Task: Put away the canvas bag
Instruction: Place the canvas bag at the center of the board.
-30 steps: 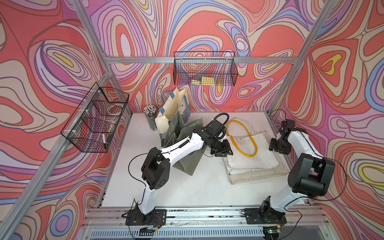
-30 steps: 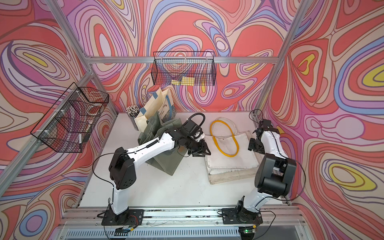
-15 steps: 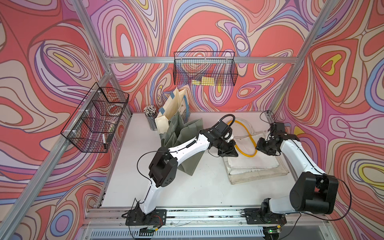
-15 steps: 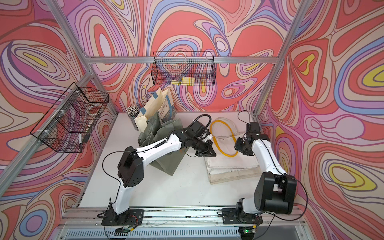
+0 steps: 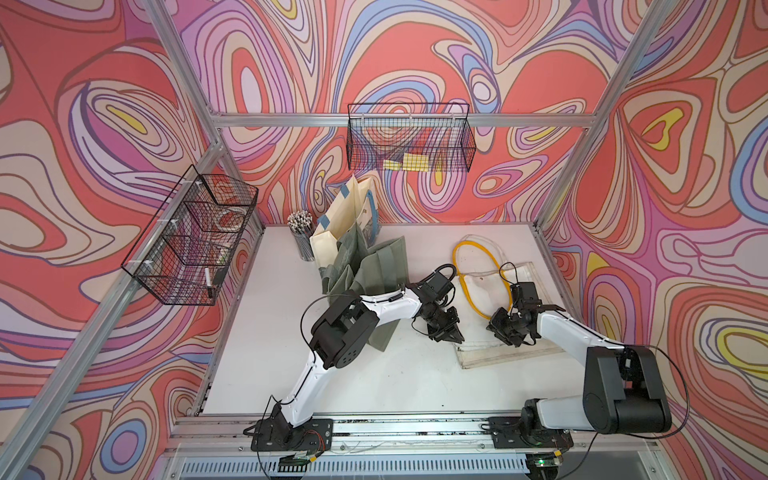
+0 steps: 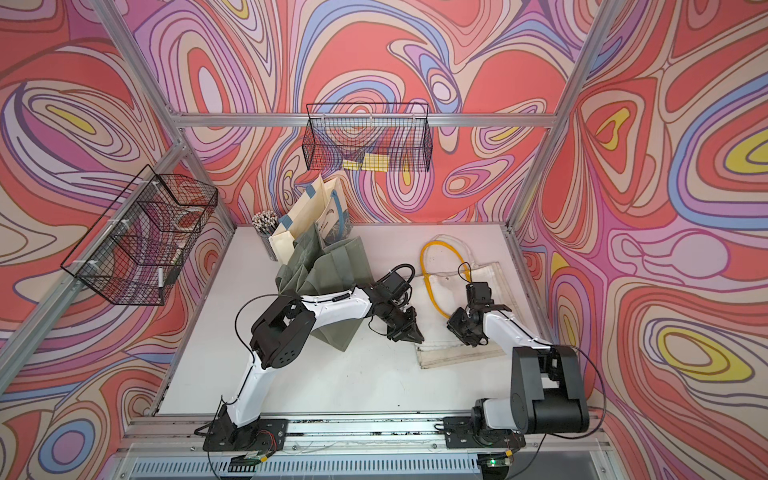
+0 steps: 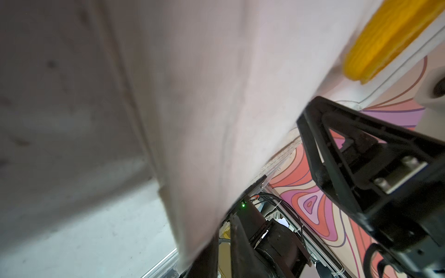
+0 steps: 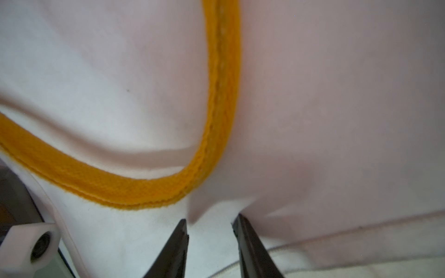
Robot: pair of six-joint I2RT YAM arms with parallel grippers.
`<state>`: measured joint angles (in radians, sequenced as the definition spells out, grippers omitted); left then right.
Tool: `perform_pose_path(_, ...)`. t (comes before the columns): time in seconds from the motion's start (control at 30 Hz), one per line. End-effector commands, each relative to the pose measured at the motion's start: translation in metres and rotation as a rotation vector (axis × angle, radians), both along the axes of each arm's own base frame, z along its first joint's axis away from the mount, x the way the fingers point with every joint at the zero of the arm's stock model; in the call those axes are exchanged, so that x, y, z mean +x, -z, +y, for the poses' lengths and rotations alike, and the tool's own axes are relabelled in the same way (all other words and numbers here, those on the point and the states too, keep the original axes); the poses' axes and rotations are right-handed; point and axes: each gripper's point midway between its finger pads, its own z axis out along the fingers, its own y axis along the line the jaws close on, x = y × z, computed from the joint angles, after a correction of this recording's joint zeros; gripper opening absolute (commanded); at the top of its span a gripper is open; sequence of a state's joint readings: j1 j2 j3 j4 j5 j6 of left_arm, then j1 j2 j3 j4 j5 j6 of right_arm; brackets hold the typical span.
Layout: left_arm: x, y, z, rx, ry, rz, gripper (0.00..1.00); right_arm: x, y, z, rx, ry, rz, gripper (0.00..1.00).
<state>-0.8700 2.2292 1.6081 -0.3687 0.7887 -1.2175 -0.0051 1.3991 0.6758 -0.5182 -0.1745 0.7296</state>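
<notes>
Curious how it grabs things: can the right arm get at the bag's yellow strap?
Probably yes: the right hand hangs open beside the yellow strap of the canvas bag, nothing covering it.

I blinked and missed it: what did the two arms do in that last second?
The right gripper swung in from the right onto the canvas bag. The left gripper slid down its edge toward the front and pinched it. The bag otherwise lies unmoved.

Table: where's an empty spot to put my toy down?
Bare table lies between the front rail and the canvas bag, and between the green bags and the edge below the side basket. Crowded: the back corner with the pencil cup and cream tote.
</notes>
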Motion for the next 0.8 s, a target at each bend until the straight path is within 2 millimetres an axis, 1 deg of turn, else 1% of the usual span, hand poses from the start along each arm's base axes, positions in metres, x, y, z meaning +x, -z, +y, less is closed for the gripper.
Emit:
perform_pose_path(0.0,0.0,0.002,-0.004,0.0,-0.011,0.022,0.15,-0.012,0.02,-0.018,-0.083,0.076,0.067,0.41)
perform_pose_path(0.07,0.001,-0.002,-0.004,-0.004,-0.012,0.013,0.15,-0.007,0.011,-0.02,-0.108,0.056,0.063,0.4)
perform_pose_path(0.17,0.004,-0.025,-0.006,-0.036,0.007,-0.057,0.15,0.01,-0.029,-0.024,-0.147,0.035,-0.035,0.41)
perform_pose_path(0.2,0.006,-0.039,-0.009,-0.066,0.02,-0.095,0.16,0.018,-0.05,-0.027,-0.169,0.026,-0.093,0.42)
perform_pose_path(0.23,0.009,-0.055,-0.011,-0.086,0.035,-0.137,0.17,0.023,-0.068,-0.03,-0.191,0.025,-0.135,0.42)
perform_pose_path(0.27,0.01,-0.067,-0.011,-0.098,0.049,-0.168,0.18,0.028,-0.081,-0.032,-0.209,0.019,-0.171,0.43)
perform_pose_path(0.3,0.013,-0.084,-0.013,-0.124,0.069,-0.214,0.19,0.034,-0.095,-0.034,-0.225,0.001,-0.205,0.44)
perform_pose_path(0.33,0.013,-0.098,-0.012,-0.132,0.09,-0.254,0.2,0.037,-0.105,-0.035,-0.246,-0.016,-0.222,0.44)
perform_pose_path(0.37,0.014,-0.109,-0.01,-0.13,0.103,-0.292,0.19,0.04,-0.109,-0.038,-0.267,-0.027,-0.223,0.45)
perform_pose_path(0.4,0.014,-0.123,-0.009,-0.131,0.126,-0.342,0.19,0.041,-0.111,-0.041,-0.296,-0.042,-0.219,0.46)
perform_pose_path(0.47,0.015,-0.141,-0.001,-0.102,0.157,-0.433,0.19,0.047,-0.101,-0.049,-0.354,-0.067,-0.211,0.49)
perform_pose_path(0.57,0.018,-0.17,0.011,-0.08,0.183,-0.563,0.23,0.054,-0.07,-0.055,-0.39,-0.104,-0.162,0.5)
perform_pose_path(0.63,0.023,-0.188,0.023,-0.054,0.186,-0.668,0.24,0.06,-0.051,-0.053,-0.383,-0.128,-0.121,0.5)
perform_pose_path(0.77,0.036,-0.215,0.051,0.033,0.157,-0.848,0.26,0.07,-0.038,-0.051,-0.375,-0.142,-0.124,0.5)
